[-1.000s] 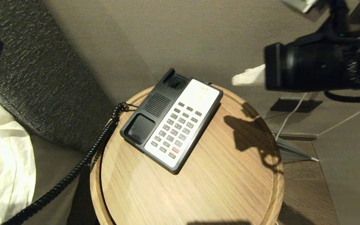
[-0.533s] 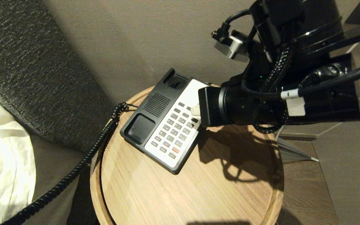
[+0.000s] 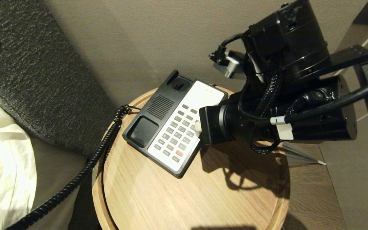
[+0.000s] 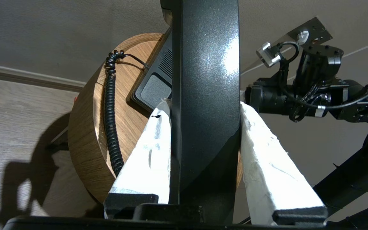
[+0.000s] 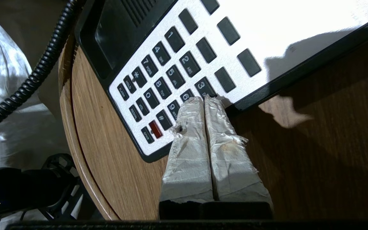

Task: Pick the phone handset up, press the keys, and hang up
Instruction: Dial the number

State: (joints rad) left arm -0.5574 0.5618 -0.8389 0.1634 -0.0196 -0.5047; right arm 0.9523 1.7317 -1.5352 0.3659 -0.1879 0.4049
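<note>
We are holding the handset (image 4: 204, 80) off its base (image 3: 158, 105), grasped in the left gripper (image 4: 203, 127); the right gripper (image 5: 204, 100), clenched, is touching the keys (image 5: 168, 76) on the surface (image 3: 203, 198); pressing underway, hanging up remaining.

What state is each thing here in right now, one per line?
Handset: off its cradle, clamped in the left gripper.
Cradle: empty.
Cord: hanging off the table edge.
Right gripper: shut, tips at the keys near 6 and 3.
Phone base: flat on the table.
</note>
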